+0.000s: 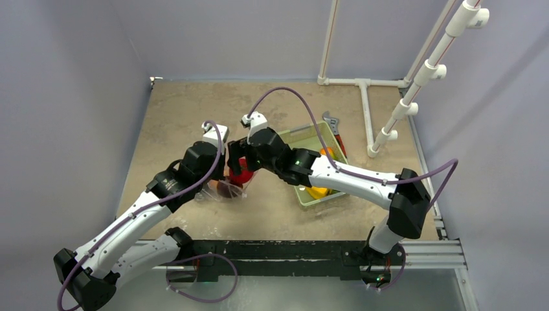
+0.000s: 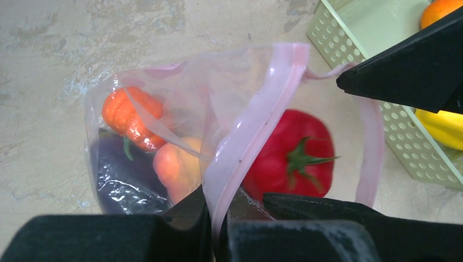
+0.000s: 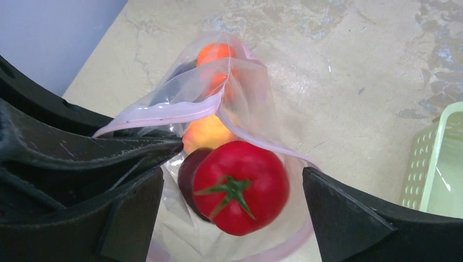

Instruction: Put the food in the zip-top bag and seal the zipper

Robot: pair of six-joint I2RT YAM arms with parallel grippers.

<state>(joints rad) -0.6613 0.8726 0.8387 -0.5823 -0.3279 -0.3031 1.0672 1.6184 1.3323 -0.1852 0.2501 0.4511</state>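
Observation:
The clear zip-top bag (image 2: 164, 93) is held up by its mouth, which is open. My left gripper (image 2: 221, 210) is shut on the pale pink zipper (image 2: 256, 125) strip. Inside are an orange-red piece (image 2: 131, 117), a peach (image 2: 177, 169), a purple eggplant (image 2: 117, 174) and a dark plum (image 3: 188, 172). A red tomato (image 3: 240, 185), slightly blurred, sits in the bag's mouth. My right gripper (image 3: 232, 207) is open just above it, fingers (image 3: 349, 218) apart on both sides and not touching the tomato. In the top view both grippers meet over the bag (image 1: 223, 189).
The light green slotted basket (image 1: 304, 139) stands right of the bag, holding a yellow pepper (image 2: 445, 125) and an orange (image 2: 439, 8). A grey tool (image 1: 332, 123) lies behind it. A white pipe frame (image 1: 366, 110) stands at the back right.

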